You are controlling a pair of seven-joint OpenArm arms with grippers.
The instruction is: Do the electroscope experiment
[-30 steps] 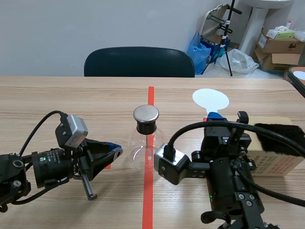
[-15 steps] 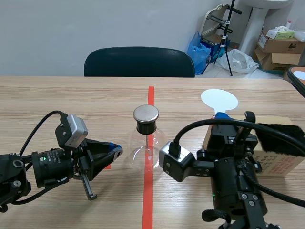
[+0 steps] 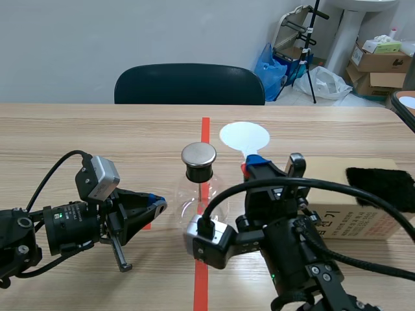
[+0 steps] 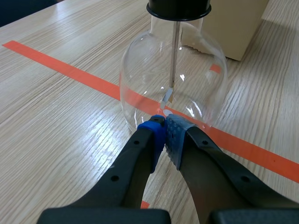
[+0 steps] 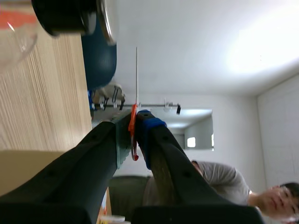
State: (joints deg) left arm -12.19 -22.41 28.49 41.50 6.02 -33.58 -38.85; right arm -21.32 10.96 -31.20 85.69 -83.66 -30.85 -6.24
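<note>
While the left arm lies low along the tabletop, its left end effector has both fingers pressed together with nothing between them. The blue pads sit right at the foot of the electroscope flask; I cannot tell whether they touch the glass. That flask stands directly ahead of the closed tips, on the orange-red tape line, and a thin rod hangs down inside the clear bulb. A round metal cap tops its black neck.

The right end effector is clamped on the red handle of a white disc, which is held out flat beyond its fingertips, edge-on to the wrist camera. The disc is near the metal cap, a little to one side, with a gap between them. A cardboard box with a black fur pad on top sits beside the right arm. A dark chair stands past the tabletop.
</note>
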